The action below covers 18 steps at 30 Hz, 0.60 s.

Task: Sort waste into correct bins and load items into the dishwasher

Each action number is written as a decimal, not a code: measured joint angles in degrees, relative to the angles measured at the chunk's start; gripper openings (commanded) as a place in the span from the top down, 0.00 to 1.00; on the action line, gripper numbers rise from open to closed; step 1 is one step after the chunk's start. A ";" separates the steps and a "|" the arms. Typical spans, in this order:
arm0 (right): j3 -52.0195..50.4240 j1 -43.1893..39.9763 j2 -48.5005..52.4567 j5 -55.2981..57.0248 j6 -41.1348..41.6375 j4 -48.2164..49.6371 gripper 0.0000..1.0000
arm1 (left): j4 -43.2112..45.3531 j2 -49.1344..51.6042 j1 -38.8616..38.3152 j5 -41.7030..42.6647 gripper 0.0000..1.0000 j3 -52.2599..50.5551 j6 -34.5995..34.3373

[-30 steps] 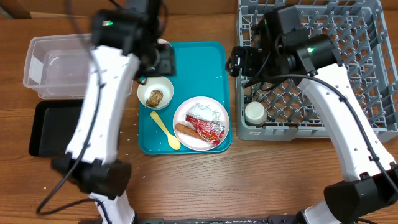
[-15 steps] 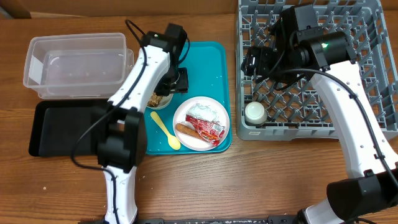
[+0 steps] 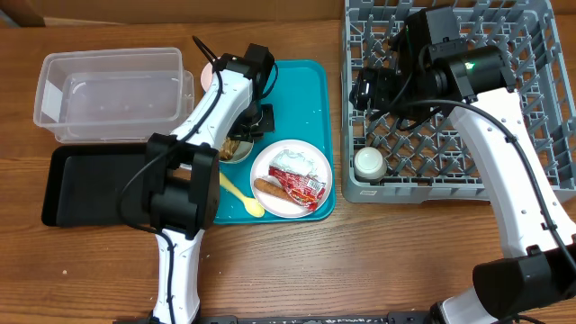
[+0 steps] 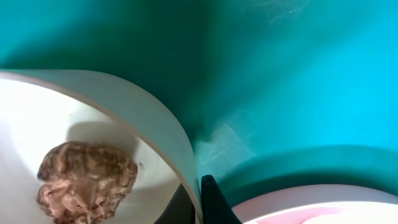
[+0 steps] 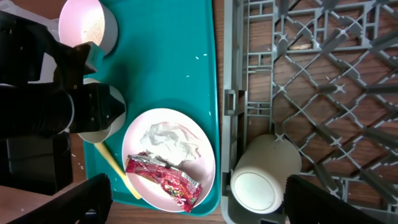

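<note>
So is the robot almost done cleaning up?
Not nearly. Done: only the small white cup sits in the dish rack. In hand: the left gripper pinches the rim of the bowl holding the brown food lump. Left: the plate with its sausage, napkin and wrapper, the spoon, the other bowl.

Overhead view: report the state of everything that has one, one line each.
left gripper, jaws shut on near bowl rim
right gripper, jaws open, empty, over rack edge
near bowl, upright on teal tray, lump inside
far bowl, upright on teal tray
cup, in rack
plate, holds wrapper, napkin, sausage
spoon, lying on teal tray
clear tub, empty
</note>
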 measured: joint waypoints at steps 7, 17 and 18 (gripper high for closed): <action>0.00 0.00 0.00 0.87 -0.04 -0.04 0.09 | -3.61 0.00 -0.04 0.46 0.96 1.64 0.50; 0.00 0.00 0.00 1.70 -0.02 0.24 0.09 | -21.40 -4.26 0.02 4.28 0.96 21.55 2.29; 0.00 0.00 0.00 1.73 -0.04 0.24 0.09 | -22.75 -5.92 0.07 4.42 0.96 23.39 2.73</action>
